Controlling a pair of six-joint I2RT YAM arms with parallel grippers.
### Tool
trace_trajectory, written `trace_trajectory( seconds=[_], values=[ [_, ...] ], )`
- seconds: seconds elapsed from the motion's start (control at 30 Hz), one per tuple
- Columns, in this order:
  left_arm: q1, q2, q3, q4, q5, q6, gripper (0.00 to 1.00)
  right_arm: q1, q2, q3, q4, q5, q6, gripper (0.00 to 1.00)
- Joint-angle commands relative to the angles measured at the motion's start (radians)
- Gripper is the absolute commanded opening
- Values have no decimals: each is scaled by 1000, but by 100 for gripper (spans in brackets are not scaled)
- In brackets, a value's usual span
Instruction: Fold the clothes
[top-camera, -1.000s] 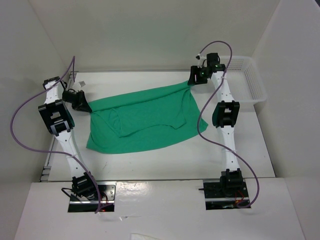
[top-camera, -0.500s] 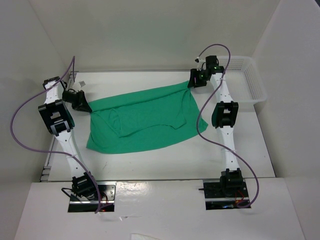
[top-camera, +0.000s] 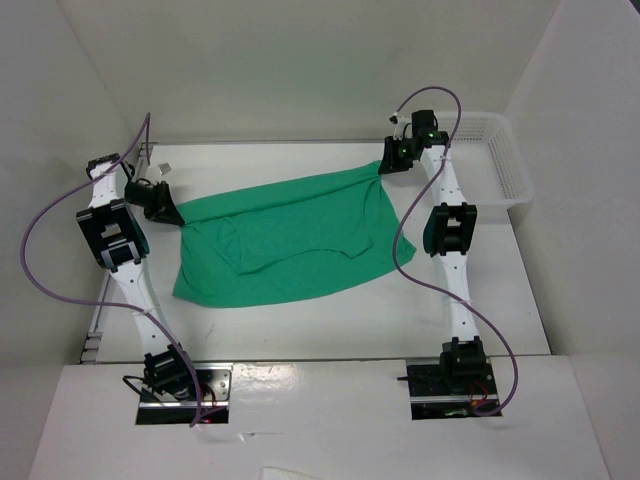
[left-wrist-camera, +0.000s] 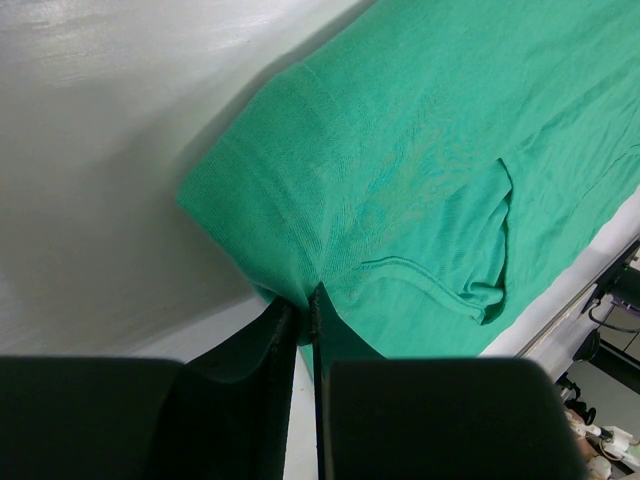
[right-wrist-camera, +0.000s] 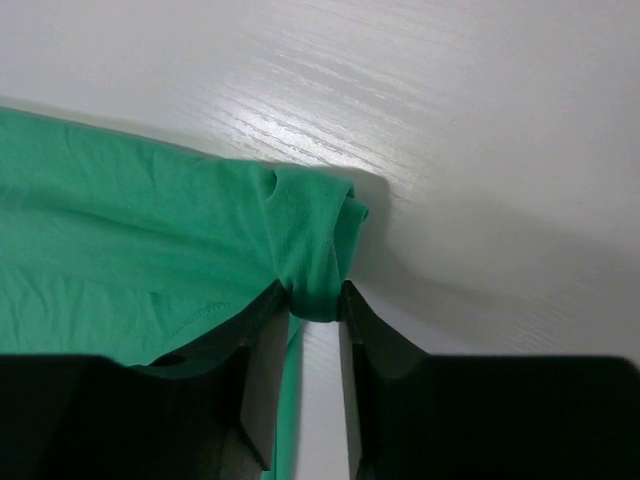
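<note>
The clothes (top-camera: 285, 240) are one emerald-green T-shirt, spread loosely across the middle of the white table with a fold running through its centre. My left gripper (top-camera: 170, 212) is at the shirt's left edge. In the left wrist view the left gripper (left-wrist-camera: 305, 305) is shut on a thin pinch of the green fabric (left-wrist-camera: 420, 160). My right gripper (top-camera: 388, 163) is at the shirt's far right corner. The right wrist view shows the right gripper (right-wrist-camera: 315, 300) with both fingers pressed against a bunched roll of the cloth (right-wrist-camera: 130, 250).
A white mesh basket (top-camera: 505, 165) stands at the back right, just beyond the right arm. White walls close in the table at the back and both sides. Purple cables loop beside each arm. Bare table (top-camera: 330, 320) lies in front of the shirt.
The right gripper's jaws have narrowed onto the shirt's far right corner. The left gripper and the shirt look unchanged.
</note>
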Motion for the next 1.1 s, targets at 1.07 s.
trace_trajectory(
  seconds=[1.07],
  values=[
    [-13, -88, 202, -17, 76, -8, 0, -21, -269, -106, 29, 64, -35, 0]
  ],
)
